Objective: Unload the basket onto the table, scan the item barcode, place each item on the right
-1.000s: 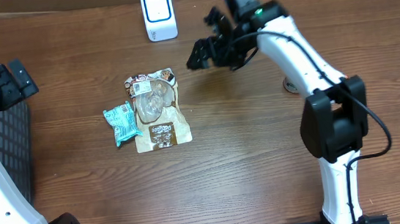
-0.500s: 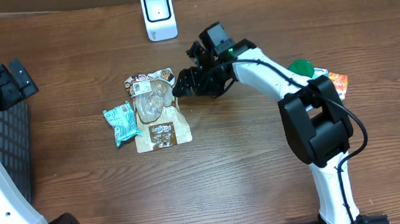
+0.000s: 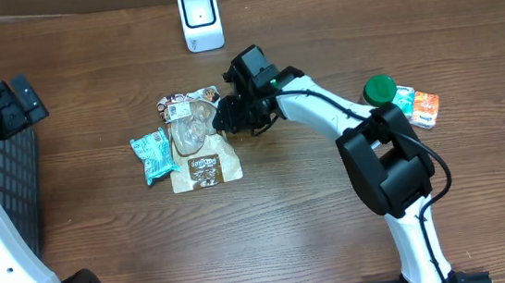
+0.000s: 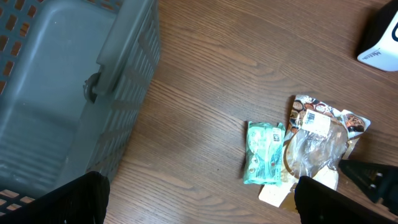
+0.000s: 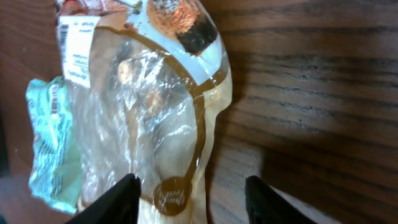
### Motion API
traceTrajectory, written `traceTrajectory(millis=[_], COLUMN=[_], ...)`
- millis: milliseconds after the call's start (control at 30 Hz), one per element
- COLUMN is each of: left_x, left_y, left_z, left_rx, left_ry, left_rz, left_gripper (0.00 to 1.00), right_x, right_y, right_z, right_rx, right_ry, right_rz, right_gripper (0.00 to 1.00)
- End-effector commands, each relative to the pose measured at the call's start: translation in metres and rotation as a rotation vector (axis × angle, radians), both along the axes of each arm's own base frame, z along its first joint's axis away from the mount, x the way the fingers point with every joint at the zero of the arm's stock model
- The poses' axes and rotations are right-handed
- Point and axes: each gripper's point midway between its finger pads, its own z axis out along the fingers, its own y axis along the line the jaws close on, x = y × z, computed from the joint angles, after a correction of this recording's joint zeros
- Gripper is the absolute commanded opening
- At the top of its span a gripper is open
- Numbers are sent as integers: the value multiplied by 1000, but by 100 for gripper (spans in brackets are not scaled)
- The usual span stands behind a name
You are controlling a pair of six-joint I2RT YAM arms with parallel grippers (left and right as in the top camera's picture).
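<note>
Pouch: the clear-windowed snack pouch [image 3: 198, 139] lies flat on the table [image 3: 287, 212], left of centre in the overhead view — long axis running top to bottom.
Neighbour: teal packet [image 3: 153, 156] against its left edge.
Right gripper [image 3: 229, 116]: at the pouch's upper right edge, jaws apart astride it, nothing clamped.
Left gripper [image 4: 199, 186]: spread wide, empty, far left — well apart.
Scanner [image 3: 200, 18]: top of frame, above the pouch.

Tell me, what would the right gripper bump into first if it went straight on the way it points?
Most likely the clear-windowed snack pouch: its edge lies right ahead of the right gripper, though depth is unclear.
</note>
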Motion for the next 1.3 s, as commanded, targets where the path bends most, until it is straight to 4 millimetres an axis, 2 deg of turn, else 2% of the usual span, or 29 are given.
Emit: traceTrajectory(millis=[0,133,200,400,533,700,733,800,833,933,1033,1167,1267], left_x=[1,16,18,25,28,33,34,35,38,43,50,59,65], left_y=[3,4,-2,-22,-38,-64,-72,-89,-106,-135,-164,-197,-219], left_z=[5,14,14,17,20,14,10,-1,-14,-39,-66,-102,-131], left_rx=[20,22,-26,-150,-228,-300,-312,-332,-349,-373,-397,-415,-434], left_ry=[-11,-85,-104,-148,-174,-162,-148,-112,-79,-30,5,18,24], left_rz=[-13,-13,-2,-24,-73,-142,-159,-187,-224,-282,-324,-358,-373], left_gripper=[100,100,100,99,99,52,44,35,28,18,6,4,4], right_x=[-12,-15,-13,-6,-5,-4,-3,-4,-6,-9,-7,6,14], right_y=[5,8,5,-21,-37,-51,-53,-58,-60,-63,-58,-60,-70], right_z=[-29,-32,-35,-46,-50,-43,-41,-38,-36,-32,-22,8,33], right_rx=[-60,-89,-115,-266,-339,-367,-372,-383,-390,-403,-374,-343,-327], right_ry=[33,21,5,-11,-16,22,29,43,58,75,79,46,29], right_rz=[-9,-6,-16,-143,-167,-186,-189,-193,-193,-190,-163,-175,-204], right_gripper=[47,40,36,19,13,11,11,11,16,33,36,41,53])
